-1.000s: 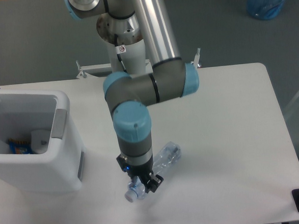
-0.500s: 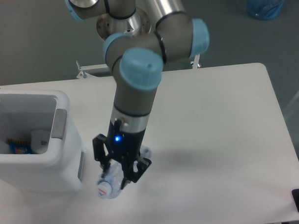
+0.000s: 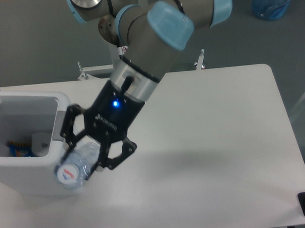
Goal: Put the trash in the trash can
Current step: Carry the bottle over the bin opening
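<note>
- Gripper (image 3: pixel 89 157): we see its black fingers clenched on the crushed plastic bottle (image 3: pixel 76 167), one finger on each side of the bottle's body, with a small blue light lit on the wrist above.
- Crushed plastic bottle: clear, held off the table and tilted, its round end with a red-and-white mark facing us; it hangs at the near right corner of the trash can (image 3: pixel 38 143), overlapping the rim in our view.
- Trash can: a white rectangular bin at the left of the scene, standing on the table (image 3: pixel 218 141); a grey handle inset (image 3: pixel 60 125) shows on its right wall.
- Inside the bin we make out a pale rounded item (image 3: pixel 41 143) and a bit of blue and orange (image 3: pixel 18 148) low against the near wall; we cannot tell what either is.
- Arm (image 3: pixel 155 39): grey tubes with pale blue joint caps, slanting down from the upper middle toward the near left.
- Table: white, with rounded far right corner.
- Far right, on the grey floor beyond the table, we note a blue object (image 3: pixel 274 2), cut by the frame edge.
</note>
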Tool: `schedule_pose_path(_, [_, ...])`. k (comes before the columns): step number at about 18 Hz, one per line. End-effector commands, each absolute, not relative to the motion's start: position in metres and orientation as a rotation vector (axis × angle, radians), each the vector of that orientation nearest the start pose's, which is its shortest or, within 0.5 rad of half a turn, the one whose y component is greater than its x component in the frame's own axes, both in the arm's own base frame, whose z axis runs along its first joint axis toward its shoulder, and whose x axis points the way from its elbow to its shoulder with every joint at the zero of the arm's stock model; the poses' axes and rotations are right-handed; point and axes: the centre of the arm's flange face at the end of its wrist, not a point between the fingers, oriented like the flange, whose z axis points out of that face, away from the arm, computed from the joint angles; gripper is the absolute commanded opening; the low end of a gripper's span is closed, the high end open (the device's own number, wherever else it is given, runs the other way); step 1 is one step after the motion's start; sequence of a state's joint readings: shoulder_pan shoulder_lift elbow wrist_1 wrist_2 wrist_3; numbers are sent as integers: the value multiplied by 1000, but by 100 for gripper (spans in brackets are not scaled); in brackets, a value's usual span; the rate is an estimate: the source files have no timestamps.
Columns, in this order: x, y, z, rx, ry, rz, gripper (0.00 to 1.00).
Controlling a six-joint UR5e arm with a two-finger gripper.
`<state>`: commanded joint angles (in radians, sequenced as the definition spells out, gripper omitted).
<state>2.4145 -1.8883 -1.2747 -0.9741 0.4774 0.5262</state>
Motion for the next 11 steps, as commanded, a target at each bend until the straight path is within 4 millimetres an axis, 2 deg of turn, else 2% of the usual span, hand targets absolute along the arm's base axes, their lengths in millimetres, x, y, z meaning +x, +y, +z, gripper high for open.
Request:
schedule_pose_path(3, [-320, 585, 584, -1935, 53, -659, 56])
schedule_pose_path(5, [-318, 576, 596, -1873, 74, -709, 56])
schedule_pose_path(11, [-294, 579, 590, -1863, 116, -734, 56])
